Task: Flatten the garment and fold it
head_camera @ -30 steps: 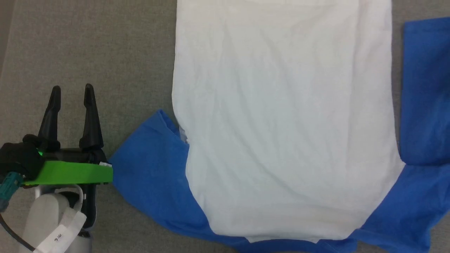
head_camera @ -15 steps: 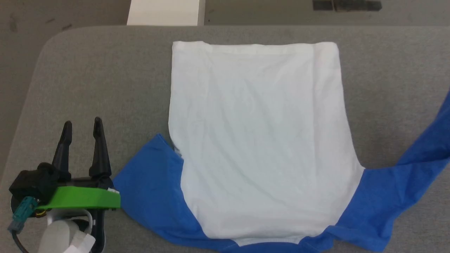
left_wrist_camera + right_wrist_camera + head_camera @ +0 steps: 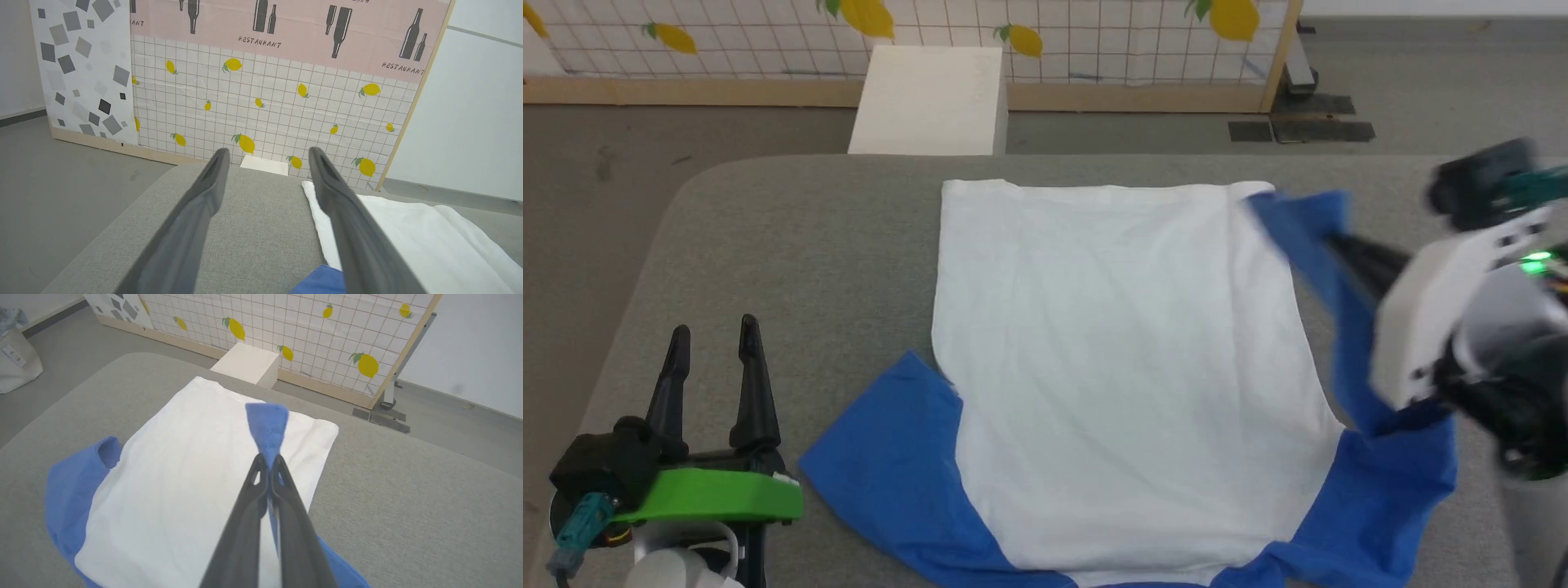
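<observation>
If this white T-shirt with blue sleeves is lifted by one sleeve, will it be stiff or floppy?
Probably floppy: the white T-shirt with blue sleeves bunches into a narrow strip where the shut right gripper pinches its sleeve. Likely light: two slim fingers hold that sleeve up. Pulling may wrinkle the flat body.

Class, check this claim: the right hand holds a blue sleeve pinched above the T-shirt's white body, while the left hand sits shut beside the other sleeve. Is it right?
No: the left hand is open, fingers spread apart, as the left wrist view shows. The rest stands: the right hand pinches a blue sleeve above the T-shirt, and the left hand sits beside the other sleeve.
</observation>
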